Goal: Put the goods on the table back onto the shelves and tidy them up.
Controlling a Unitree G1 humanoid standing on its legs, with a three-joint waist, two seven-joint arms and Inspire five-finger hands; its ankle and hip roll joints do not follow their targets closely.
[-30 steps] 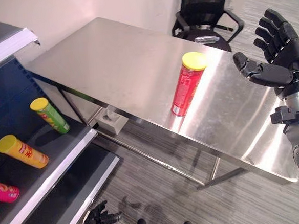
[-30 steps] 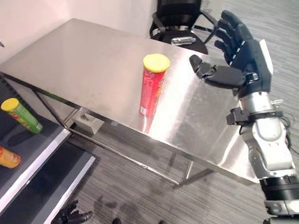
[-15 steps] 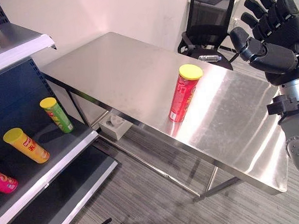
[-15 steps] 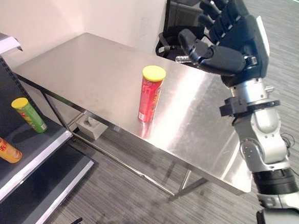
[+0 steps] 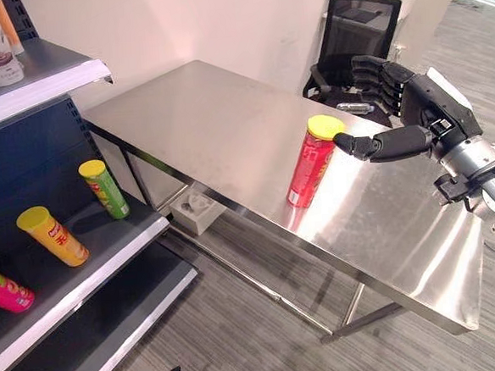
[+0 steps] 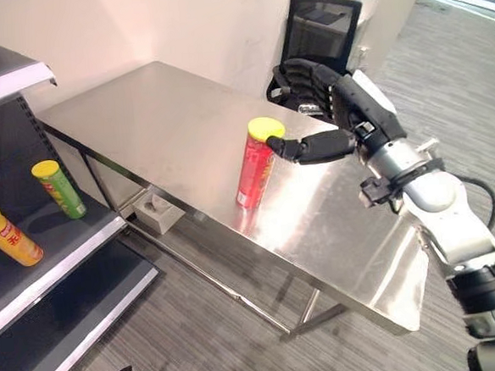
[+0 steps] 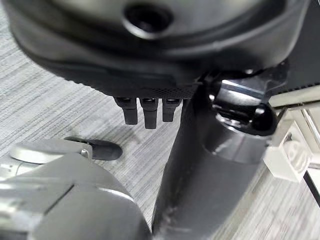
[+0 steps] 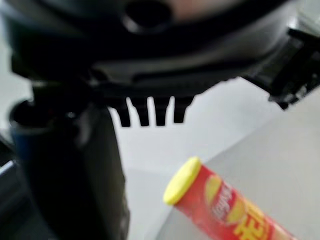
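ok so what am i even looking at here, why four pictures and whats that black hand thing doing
It is a two-legged humanoid robot with dark, finger-and-thumb hands. Two pictures come from the two eyes of a camera on its head, looking down; the other two come from cameras on its wrists, looking along each hand from very close.

On the steel table stands one red can with a yellow lid. The right hand is open and reaching toward the can's top, thumb beside the lid, holding nothing yet. The left hand hangs low over the floor, fingers relaxed, empty.

To the robot's left is a shelf where a green can, a yellow can and a pink can stand upright. An office chair stands behind the table.
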